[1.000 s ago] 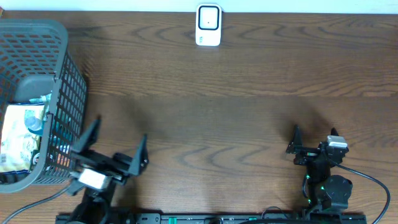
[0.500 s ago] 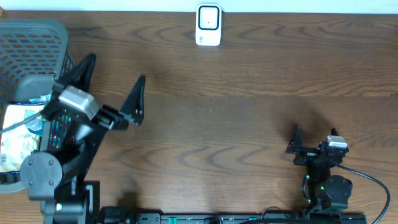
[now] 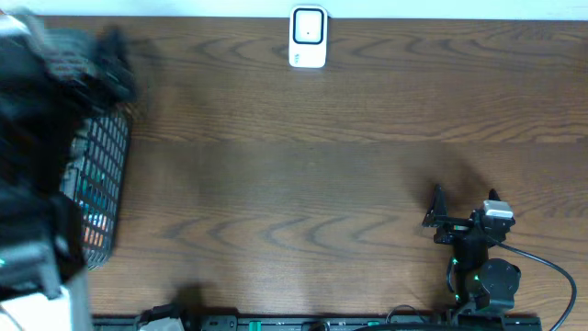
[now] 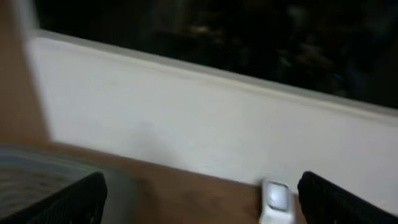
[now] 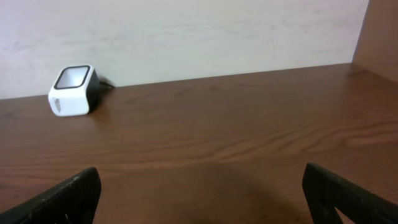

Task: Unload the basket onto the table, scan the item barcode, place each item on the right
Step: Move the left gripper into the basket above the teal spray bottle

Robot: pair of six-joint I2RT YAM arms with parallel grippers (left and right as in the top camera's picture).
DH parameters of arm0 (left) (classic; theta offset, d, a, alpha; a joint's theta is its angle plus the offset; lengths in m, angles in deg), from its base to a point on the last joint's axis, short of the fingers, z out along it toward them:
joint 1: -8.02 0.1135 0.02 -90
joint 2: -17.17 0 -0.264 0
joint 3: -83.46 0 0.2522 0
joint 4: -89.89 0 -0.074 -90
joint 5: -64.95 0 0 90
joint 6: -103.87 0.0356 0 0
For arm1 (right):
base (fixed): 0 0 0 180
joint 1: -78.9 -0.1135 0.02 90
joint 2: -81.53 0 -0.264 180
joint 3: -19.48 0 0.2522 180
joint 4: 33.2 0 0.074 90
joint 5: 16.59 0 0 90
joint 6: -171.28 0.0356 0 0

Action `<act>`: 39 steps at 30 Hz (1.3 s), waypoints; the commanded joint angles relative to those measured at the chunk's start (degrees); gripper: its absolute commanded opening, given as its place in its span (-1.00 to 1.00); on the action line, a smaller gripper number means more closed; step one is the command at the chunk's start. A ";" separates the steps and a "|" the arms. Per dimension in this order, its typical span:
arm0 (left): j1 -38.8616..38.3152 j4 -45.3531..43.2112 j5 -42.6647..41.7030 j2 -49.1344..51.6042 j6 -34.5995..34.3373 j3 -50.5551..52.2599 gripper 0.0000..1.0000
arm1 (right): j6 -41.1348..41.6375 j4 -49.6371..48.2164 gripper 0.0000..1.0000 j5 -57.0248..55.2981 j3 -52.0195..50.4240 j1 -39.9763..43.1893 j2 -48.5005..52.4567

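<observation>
Both tools stand wide apart at the fingers with nothing between them: my left tool point(image 4: 202, 180) is raised at the left end of the surface, looking over the basket's rim toward the white wall, and my right tool point(image 5: 200, 171) sits low near the front edge on the right, aimed at the far edge. From overhead my left arm point(image 3: 37, 138) is a dark blur that covers most of the basket. Next comes the brown wood-grain surface point(image 3: 303, 165). The grey mesh basket point(image 3: 106, 175) stands at its left end; only orange and teal scraps of its contents point(image 3: 92, 216) show through the side wall. I cannot pick out the item there, nor tell which way it points or how its long axis lies. The scanner point(image 3: 308, 37), a small white block, stands upright at the middle of the far edge, well apart from both tools. Its long axis runs from the front of the surface to the back, and its dark-framed window faces up, tilted toward my side.
</observation>
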 commanded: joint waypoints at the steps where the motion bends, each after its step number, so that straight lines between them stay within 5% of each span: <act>1: 6.19 5.53 -4.61 6.93 -0.28 -9.79 0.95 | -0.70 0.35 0.98 0.52 -0.04 -0.26 -0.07; 5: 12.59 8.35 -14.62 12.90 -0.31 -15.69 0.95 | -0.70 0.35 0.98 0.52 -0.04 -0.26 -0.07; 12: 16.09 9.20 -15.91 14.71 -0.66 -15.58 0.95 | -0.70 0.35 0.98 0.50 -0.04 -0.26 -0.07; 17: 18.67 12.96 -2.14 15.61 -12.33 -15.58 0.96 | -0.72 0.35 0.98 0.52 -0.04 -0.26 -0.07; 25: 19.41 24.79 25.05 21.62 -13.00 -15.58 0.95 | -0.70 0.35 0.98 0.52 -0.04 -0.26 -0.07; 39: 21.79 36.70 23.61 34.82 -18.53 -15.58 0.96 | -0.72 0.35 0.98 0.50 -0.04 -0.26 -0.07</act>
